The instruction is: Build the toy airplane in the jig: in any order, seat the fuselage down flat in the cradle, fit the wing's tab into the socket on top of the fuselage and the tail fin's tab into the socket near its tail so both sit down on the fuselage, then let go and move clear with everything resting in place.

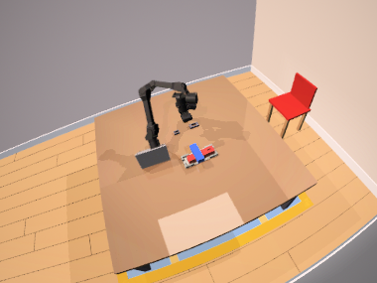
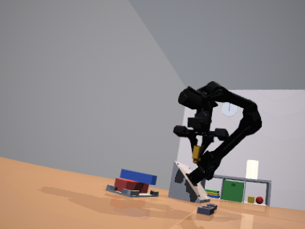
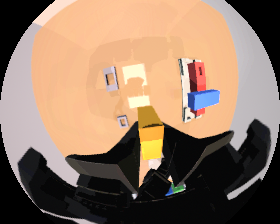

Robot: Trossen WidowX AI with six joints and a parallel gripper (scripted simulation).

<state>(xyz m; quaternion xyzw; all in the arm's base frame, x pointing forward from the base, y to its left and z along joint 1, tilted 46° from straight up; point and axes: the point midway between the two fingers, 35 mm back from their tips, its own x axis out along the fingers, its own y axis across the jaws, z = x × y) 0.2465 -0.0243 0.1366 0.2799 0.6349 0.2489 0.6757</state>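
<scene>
Jaws of the gripper clamped on the fin, held up off the table; from above, the fuselage lies nearer and rightward, long axis running left-right, its open socket right of the wing

The black fingers of the gripper covered part of the yellow piece in the wrist view, so its full outline could not be made out. In the top view the yellow piece could not be picked out below the arm. The blue wing hid the middle of the red fuselage, and whether its tab was fully down in the socket could not be seen. The exterior view's right edge cut off the tabletop, and the clock's markings were too small to read.
</scene>
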